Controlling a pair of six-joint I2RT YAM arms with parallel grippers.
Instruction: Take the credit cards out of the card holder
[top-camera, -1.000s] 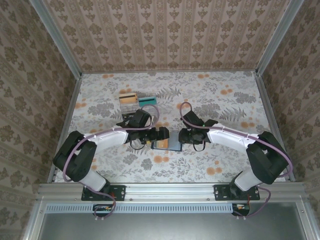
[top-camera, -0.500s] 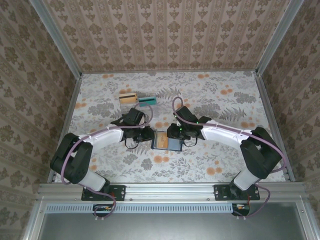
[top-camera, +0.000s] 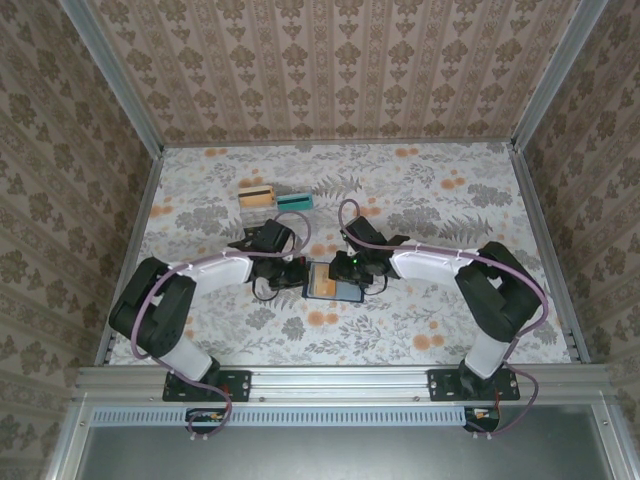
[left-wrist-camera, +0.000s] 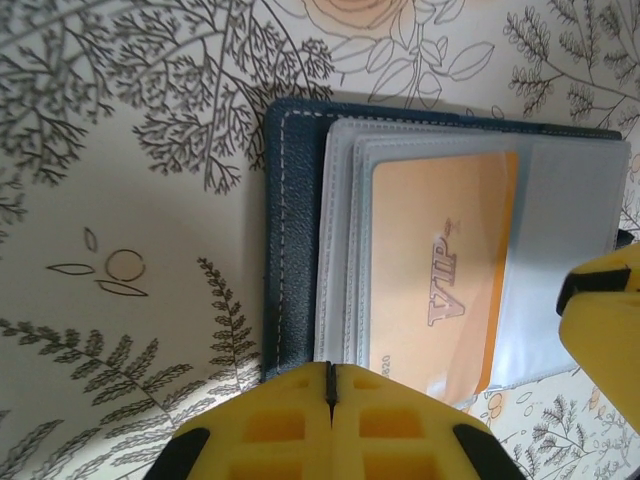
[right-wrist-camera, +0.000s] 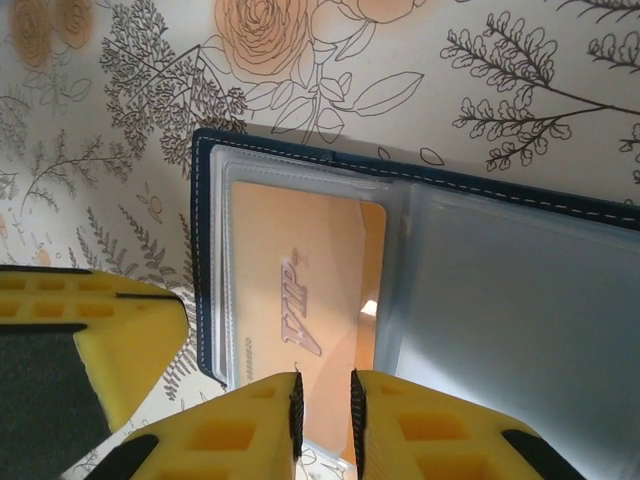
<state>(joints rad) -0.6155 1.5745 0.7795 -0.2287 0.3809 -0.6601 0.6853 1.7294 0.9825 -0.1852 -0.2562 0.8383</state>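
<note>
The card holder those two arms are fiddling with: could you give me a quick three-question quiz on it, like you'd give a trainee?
1. True or false: the card holder lies open.
2. What word is printed on the orange card sitting in its see-through pocket?
3. In the left wrist view, the fingers of the left pincer are: A) spread wide, B) pressed together, C) wrapped round a pen.

Key: 1 true; 2 VIP; 3 B.
</note>
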